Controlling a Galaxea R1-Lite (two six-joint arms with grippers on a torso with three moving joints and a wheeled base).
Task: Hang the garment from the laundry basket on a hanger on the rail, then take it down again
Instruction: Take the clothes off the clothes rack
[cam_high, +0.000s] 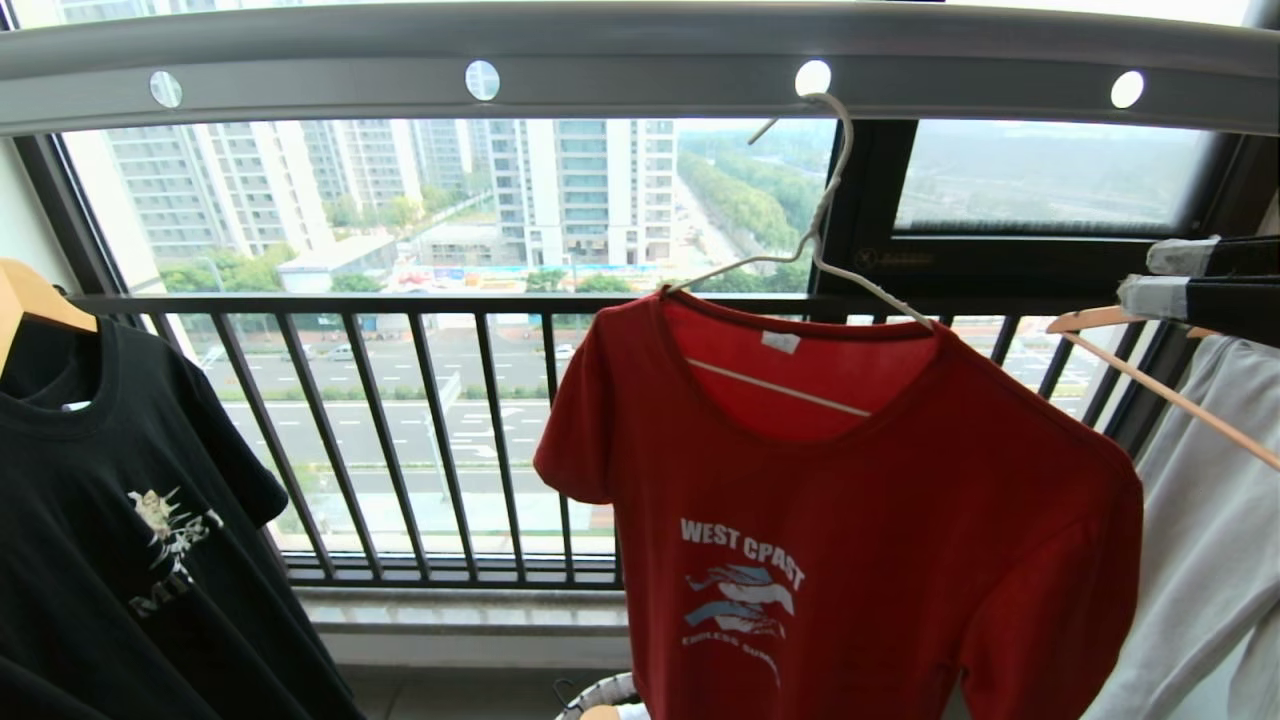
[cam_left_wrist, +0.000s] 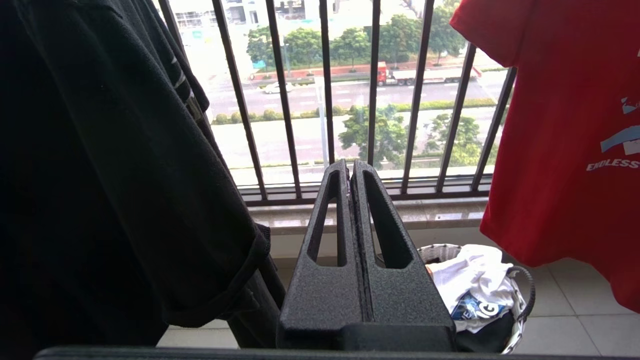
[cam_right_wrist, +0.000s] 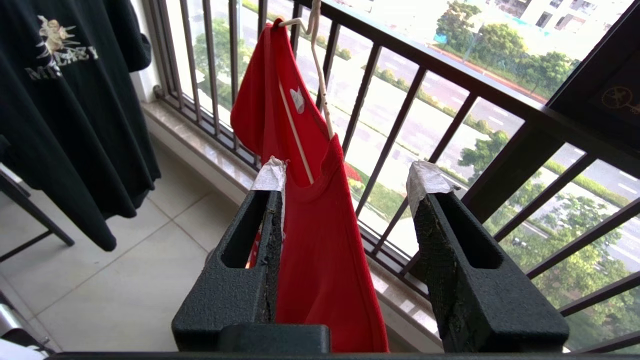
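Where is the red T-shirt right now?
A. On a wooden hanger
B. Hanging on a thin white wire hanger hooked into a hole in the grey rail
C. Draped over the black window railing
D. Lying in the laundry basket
B: the red T-shirt hangs on the thin white wire hanger, whose hook sits in a round hole of the grey rail.

Balcony-type space, daylight, overcast and hazy outside. Black barred window railing (cam_high: 420, 440) spans the far side; pale stone sill (cam_high: 470, 610) below it. Floor: light square tiles (cam_right_wrist: 115, 280). Dark window frame (cam_high: 880, 230) at upper right. Beyond the glass: tall apartment blocks (cam_high: 590, 190), a wide road with lane markings (cam_high: 400, 420), rows of trees (cam_left_wrist: 350, 45), a red truck (cam_left_wrist: 415, 75). White wall (cam_high: 20, 240) at far left.
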